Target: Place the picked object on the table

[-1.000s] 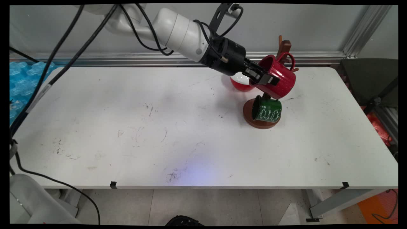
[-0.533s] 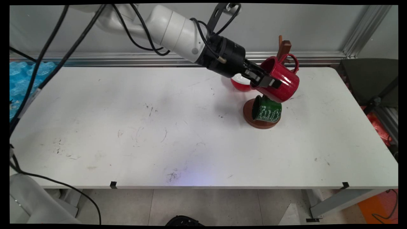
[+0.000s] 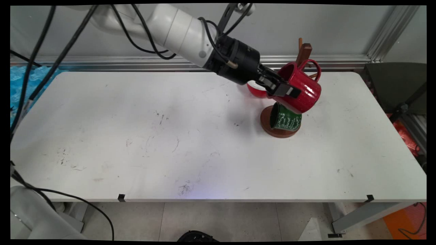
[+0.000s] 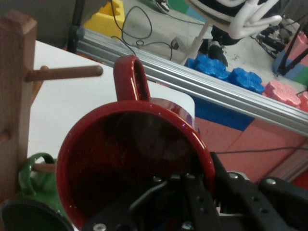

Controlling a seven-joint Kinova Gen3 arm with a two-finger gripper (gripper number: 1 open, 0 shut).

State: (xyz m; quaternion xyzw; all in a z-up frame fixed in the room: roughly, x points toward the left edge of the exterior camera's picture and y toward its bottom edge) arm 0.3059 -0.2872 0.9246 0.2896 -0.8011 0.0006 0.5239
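Shifted slightly right, the red mug hangs beside the wooden mug tree, above the green mug. Gripper pinches its rim; stiff, glossy enamel looks slippery.

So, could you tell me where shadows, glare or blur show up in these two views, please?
Main view: even light, a soft shadow on the table left of the mug tree, all sharp. Hand view: the red mug fills the lower middle of the frame, slightly soft, with a small glint on its rim; the gripper linkage is dark.
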